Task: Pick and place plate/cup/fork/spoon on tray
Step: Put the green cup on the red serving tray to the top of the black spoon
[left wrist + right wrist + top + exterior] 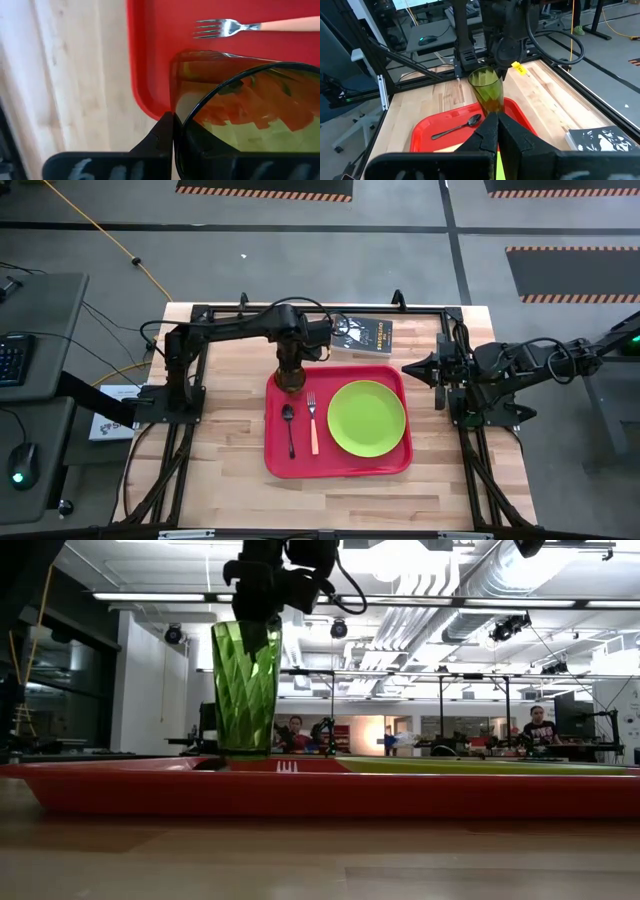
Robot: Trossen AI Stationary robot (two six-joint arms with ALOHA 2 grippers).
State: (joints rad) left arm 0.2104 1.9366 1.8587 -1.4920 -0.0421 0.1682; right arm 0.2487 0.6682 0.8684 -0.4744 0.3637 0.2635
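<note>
The red tray (pixel 338 465) lies mid-table. On it lie the lime-green plate (pixel 366 417) on the right, the orange-handled fork (pixel 313 425) and the dark spoon (pixel 289 425). My left gripper (pixel 292 375) is over the tray's far left corner, shut on the green cup (pixel 246 690), which stands upright below it. My right gripper (pixel 408 368) is shut and empty, off the tray's far right corner. My left gripper holds the cup by its rim (pixel 186 117) from above, fingers pointing down. One finger (pixel 160 142) is outside the wall; the other seems to be inside. The cup is upright, its base (pixel 245 752) down at the tray's floor; whether it rests there I cannot tell.
A black book (pixel 362 335) lies on the table just beyond the tray's far edge. Black frame rails run along the table's left, right and far sides. Bare wood lies near the tray's front. People sit in the room far behind.
</note>
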